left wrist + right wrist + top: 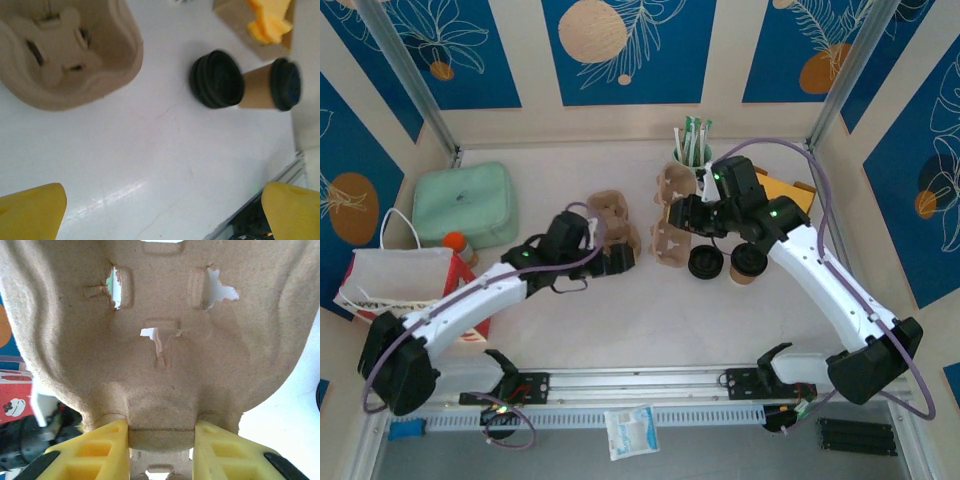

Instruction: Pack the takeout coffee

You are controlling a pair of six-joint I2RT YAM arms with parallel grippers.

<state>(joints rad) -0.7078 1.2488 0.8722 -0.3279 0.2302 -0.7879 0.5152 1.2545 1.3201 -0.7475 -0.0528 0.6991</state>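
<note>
The right hand [160, 447] pinches the brown moulded-pulp cup carrier [160, 340] by its middle divider, likely positioning it for the lidded brown paper coffee cup [257, 91]; the left hand [160, 215] gapes wide

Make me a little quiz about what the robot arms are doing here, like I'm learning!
1. True or false: the right tool is clamped on a cardboard cup carrier.
2. The left tool is: A open, B shut on a cup, C shut on a straw.
3. Fill in: the brown cup has a ____ lid.
Key: 1 true; 2 A; 3 black.
</note>
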